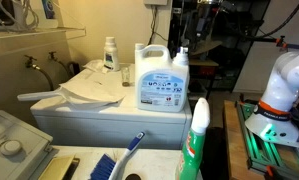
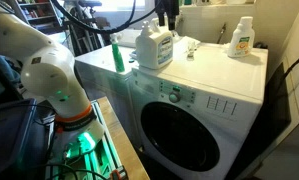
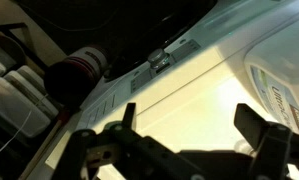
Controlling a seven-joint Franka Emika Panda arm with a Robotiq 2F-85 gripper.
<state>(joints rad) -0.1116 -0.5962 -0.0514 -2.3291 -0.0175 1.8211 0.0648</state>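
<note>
Claw (image 3: 187, 110) seen spread wide in wrist view, nothing held between jaws. Hung above washer (image 2: 214, 68) top, beside large detergent jug (image 2: 155, 47), apart from it as far as can be told. Jug stood upright on washer top. Green spray bottle (image 2: 117, 55) placed at washer corner toward arm base. Green-labelled bottle (image 2: 241, 37) left at washer's opposite end. White cloth (image 1: 94, 88) laid on washer top. Progress judged early: no contact, no grasp; jug judged untouched, all handling left undone.
</note>
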